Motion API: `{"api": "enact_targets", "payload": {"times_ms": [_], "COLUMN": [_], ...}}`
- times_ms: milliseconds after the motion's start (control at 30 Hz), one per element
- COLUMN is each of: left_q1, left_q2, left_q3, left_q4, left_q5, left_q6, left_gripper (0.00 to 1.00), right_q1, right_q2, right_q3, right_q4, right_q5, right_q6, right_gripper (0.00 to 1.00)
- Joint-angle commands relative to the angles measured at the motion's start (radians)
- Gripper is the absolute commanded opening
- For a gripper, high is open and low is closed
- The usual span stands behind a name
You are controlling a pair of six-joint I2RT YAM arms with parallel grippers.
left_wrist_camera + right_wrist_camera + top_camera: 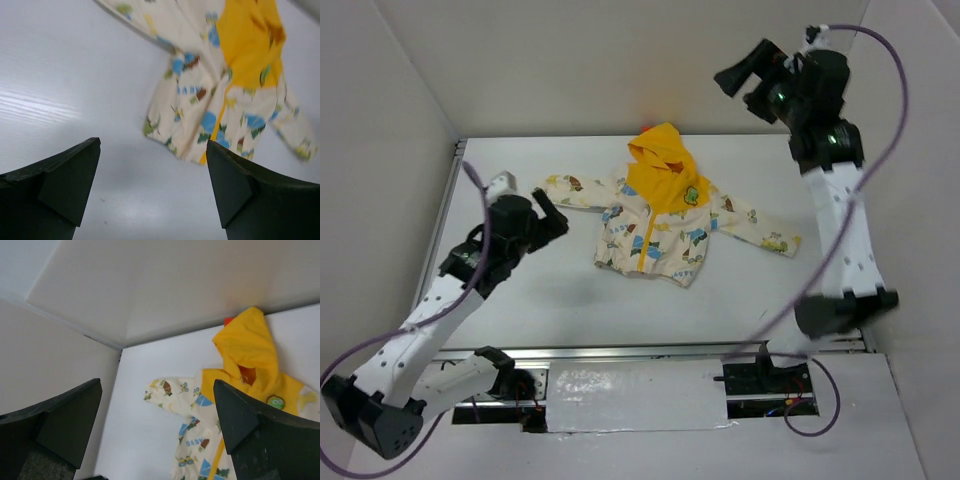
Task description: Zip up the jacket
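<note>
Left gripper (552,210) and right gripper (738,68) are held wide open and empty, clear of the jacket (655,230), which is laid flat for zipping.

Both my arms look the same. L arm (425,315) & R arm (845,225): long white tubes w/ rows of small dark dots, prob. screw holes, hard to tell from up top. The joints are chunky black blocks. A thin purple-grey cable (360,350) runs along the L one, and a longer cable (900,90) runs off the R one. Left gripper (552,213) & right gripper (738,72) are black too. Close up, the L fingers (65,180) are dark wedges w/ flat sides and blunt tips. The R fingers (245,420) match.
</note>
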Motion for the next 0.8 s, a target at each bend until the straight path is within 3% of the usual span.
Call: {"api": "enact_targets", "payload": {"times_ms": [0,67,167,267,400,467,767], "left_q1": [0.122,0.174,0.264,0.297,0.299,0.299,0.3], "left_q2": [-0.1,-0.129,-0.146,-0.163,-0.269,-0.307,-0.494], "left_q3": [0.156,0.252,0.356,0.436,0.436,0.392,0.209], "left_q4": [-0.215,-0.263,-0.323,-0.403,-0.42,-0.429,-0.44], "left_q5": [-0.139,-0.17,-0.246,-0.326,-0.328,-0.299,-0.288], "left_q6": [0.011,0.068,0.167,0.226,0.312,0.344,0.366], "left_gripper": [0.99,0.99,0.99,0.99,0.99,0.99,0.99], "right_q1": [0.023,0.033,0.046,0.081,0.085,0.16,0.211], "right_q2": [-0.408,-0.685,-1.004,-1.242,-1.352,-1.38,-1.388], "right_q3": [-0.307,-0.58,-0.829,-0.93,-0.905,-0.89,-0.861], "right_q4": [-0.08,-0.05,-0.044,-0.128,-0.38,-0.442,-0.508], "right_q5": [0.104,0.118,0.139,0.254,0.369,0.405,0.451], "right_q6": [-0.169,-0.203,-0.226,-0.237,-0.31,-0.294,-0.289], "right_gripper": [1.0,1.0,1.0,1.0,1.0,1.0,1.0]}}
